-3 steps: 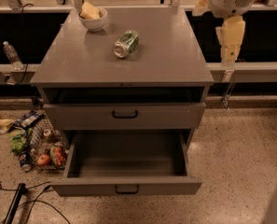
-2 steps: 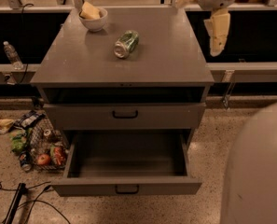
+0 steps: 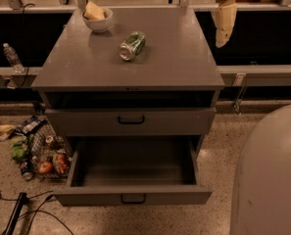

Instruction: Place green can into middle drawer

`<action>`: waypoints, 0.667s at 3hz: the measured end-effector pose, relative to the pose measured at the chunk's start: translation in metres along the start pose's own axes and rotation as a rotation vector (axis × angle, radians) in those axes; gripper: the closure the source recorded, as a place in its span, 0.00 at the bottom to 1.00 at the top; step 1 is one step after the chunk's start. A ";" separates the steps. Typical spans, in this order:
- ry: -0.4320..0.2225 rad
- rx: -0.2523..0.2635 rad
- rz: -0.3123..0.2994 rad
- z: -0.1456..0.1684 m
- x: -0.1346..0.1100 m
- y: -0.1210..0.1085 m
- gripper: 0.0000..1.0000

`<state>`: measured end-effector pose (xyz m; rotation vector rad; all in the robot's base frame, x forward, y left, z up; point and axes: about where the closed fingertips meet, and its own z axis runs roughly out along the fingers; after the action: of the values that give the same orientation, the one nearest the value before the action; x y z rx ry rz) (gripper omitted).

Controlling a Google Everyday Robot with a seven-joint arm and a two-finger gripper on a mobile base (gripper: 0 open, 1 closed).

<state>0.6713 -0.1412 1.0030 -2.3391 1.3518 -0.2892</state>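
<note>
The pale gripper [image 3: 224, 29] has been moved nearer the grey counter's [image 3: 179, 67] right edge, its opening indiscernible. The green-and-white aluminium can [image 3: 132, 45] lies ungrasped mid-counter.

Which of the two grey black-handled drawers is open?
The bottommost grey metal drawer, pulled out; the matching drawer above is shut. The cream gripper hangs beyond the right edge of the cabinet.

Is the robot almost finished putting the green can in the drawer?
Not nearly. Done: the middle drawer is pulled open and looks empty. In hand: the gripper hangs at the upper right, past the right edge of the cabinet top in this view, apart from the green can, which lies on its side on that top. Left: reach the can, grasp it, and set it in the drawer.
</note>
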 end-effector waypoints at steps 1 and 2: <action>-0.029 0.056 -0.195 0.004 -0.033 -0.025 0.00; -0.093 0.106 -0.375 0.016 -0.062 -0.032 0.00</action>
<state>0.6708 -0.0699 1.0047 -2.4705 0.8274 -0.3471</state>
